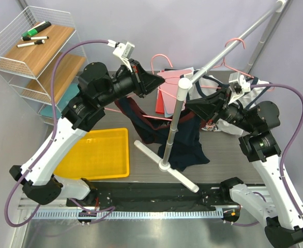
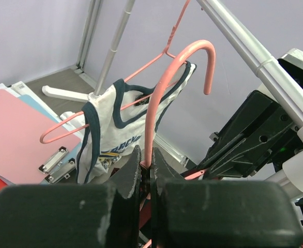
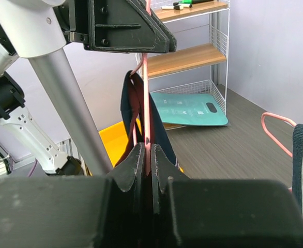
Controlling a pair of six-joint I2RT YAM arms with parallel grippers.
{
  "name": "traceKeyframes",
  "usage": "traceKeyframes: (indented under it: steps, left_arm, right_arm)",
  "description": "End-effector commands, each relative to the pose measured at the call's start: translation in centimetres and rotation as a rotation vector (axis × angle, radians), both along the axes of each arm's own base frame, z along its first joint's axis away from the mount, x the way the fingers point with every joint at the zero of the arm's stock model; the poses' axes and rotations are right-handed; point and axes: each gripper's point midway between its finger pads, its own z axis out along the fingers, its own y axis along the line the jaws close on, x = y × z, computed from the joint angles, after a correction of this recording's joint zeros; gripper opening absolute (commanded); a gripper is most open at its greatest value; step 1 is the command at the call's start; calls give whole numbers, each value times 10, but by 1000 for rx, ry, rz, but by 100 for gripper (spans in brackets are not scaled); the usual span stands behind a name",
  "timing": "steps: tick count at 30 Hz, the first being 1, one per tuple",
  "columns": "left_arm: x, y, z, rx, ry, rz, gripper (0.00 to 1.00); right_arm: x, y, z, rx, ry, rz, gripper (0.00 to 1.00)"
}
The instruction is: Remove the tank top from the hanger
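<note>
A dark navy and maroon tank top (image 1: pixel 164 137) hangs on a pink hanger (image 1: pixel 159 120) held up beside the rack pole. My left gripper (image 1: pixel 161 82) is shut on the hanger's neck just below the hook; in the left wrist view the gripper (image 2: pixel 147 155) clamps the pink stem (image 2: pixel 152 113). My right gripper (image 1: pixel 191 106) is shut on the hanger's arm; in the right wrist view the gripper (image 3: pixel 146 150) pinches the pink bar (image 3: pixel 145 93), with the dark tank top (image 3: pixel 131 103) draped just beyond.
A silver clothes rack pole (image 1: pixel 175 121) stands between the arms, its rail (image 1: pixel 244 28) carrying a second pink hanger with a white tank top (image 1: pixel 255 90). There is a yellow tray (image 1: pixel 97 155) at front left, a wire shelf (image 1: pixel 38 51) at back left, and pink folders (image 1: pixel 167 98) behind.
</note>
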Motion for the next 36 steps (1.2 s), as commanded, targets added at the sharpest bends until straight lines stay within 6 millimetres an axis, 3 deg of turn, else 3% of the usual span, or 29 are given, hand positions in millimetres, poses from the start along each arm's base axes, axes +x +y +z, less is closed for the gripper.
traceKeyframes:
  steps: [1, 4, 6, 7, 10, 13, 17, 19, 22, 28, 32, 36]
  left_arm:
    - [-16, 7, 38, -111, -21, -17, 0]
    - [-18, 11, 39, -114, -13, -8, 0]
    - [-21, 17, 41, -118, -18, 2, 0]
    - [-23, 19, 43, -124, -24, 3, 0]
    - [-27, 22, 42, -127, -24, -1, 0]
    - [-30, 23, 41, -133, -17, -5, 0]
    - [-35, 25, 42, -150, -16, -17, 0]
    - [-35, 28, 42, -155, -13, -7, 0]
    - [-35, 32, 41, -155, -12, 10, 0]
    - [-37, 37, 39, -152, -15, 26, 0]
    - [-36, 39, 40, -148, -18, 36, 0]
    - [-37, 40, 44, -160, -22, 33, 0]
  right_arm:
    - [-12, -6, 28, 41, -82, -19, 1]
    - [-11, -10, 25, 37, -63, -51, 5]
    - [-10, -13, 23, 35, -43, -75, 16]
    - [-10, -14, 21, 36, -36, -86, 29]
    - [-7, -22, 21, 48, -2, -143, 50]
    - [-6, -31, 25, 58, 27, -208, 61]
    - [1, -55, 29, 76, 85, -370, 64]
    - [1, -78, 28, 96, 120, -503, 66]
    - [-14, -95, 21, 107, 134, -568, 70]
    - [-39, -87, -9, 85, 182, -481, 73]
    - [-39, -80, -40, 80, 234, -446, 73]
    - [-38, -67, -55, 92, 220, -370, 66]
